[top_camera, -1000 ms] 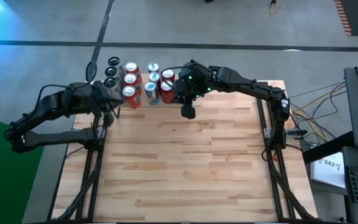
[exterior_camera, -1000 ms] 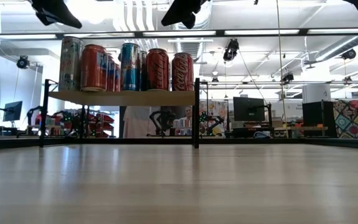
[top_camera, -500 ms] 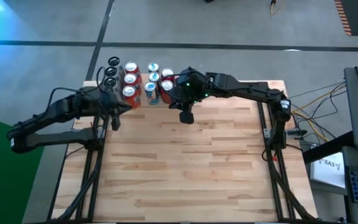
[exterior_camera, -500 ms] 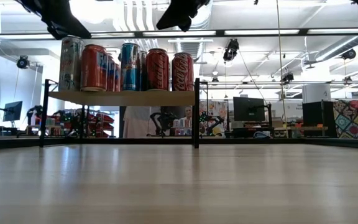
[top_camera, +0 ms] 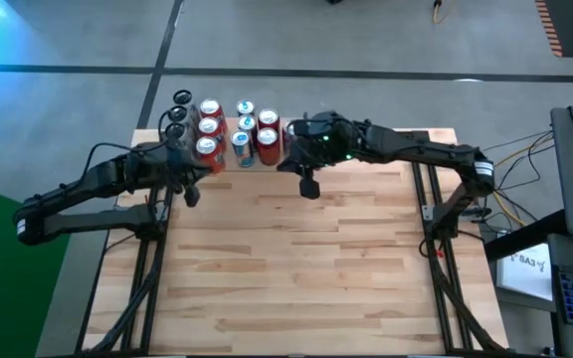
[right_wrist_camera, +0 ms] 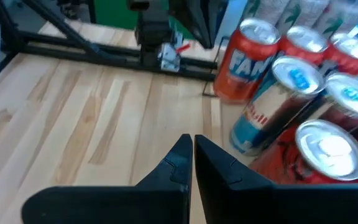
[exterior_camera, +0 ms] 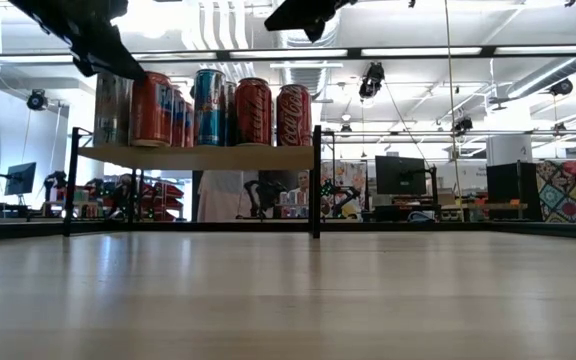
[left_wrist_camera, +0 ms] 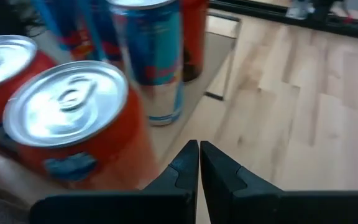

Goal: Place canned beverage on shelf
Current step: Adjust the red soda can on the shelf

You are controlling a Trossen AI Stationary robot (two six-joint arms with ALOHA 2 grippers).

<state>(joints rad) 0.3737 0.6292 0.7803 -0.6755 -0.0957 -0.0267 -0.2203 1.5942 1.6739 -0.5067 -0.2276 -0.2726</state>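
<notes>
Since the earlier frames the right arm has barely moved, its gripper still just off the shelf's right end, while the left arm has edged closer to the shelf's left front corner. The right gripper now hangs above the desk beside the rightmost cans, fingers pressed fully together and holding nothing; in its wrist view the closed fingers point along the shelf's front edge. The left gripper sits at the near left edge of the shelf, likewise closed tight and empty, its fingertips meeting just in front of an orange can. The shelf stands at the far left part of the desk, raised on black uprights. The canned beverages stand upright in a packed cluster on its board: red cans, blue-and-silver ones and orange ones. In the low view both arms appear only as dark shapes above the can tops.
</notes>
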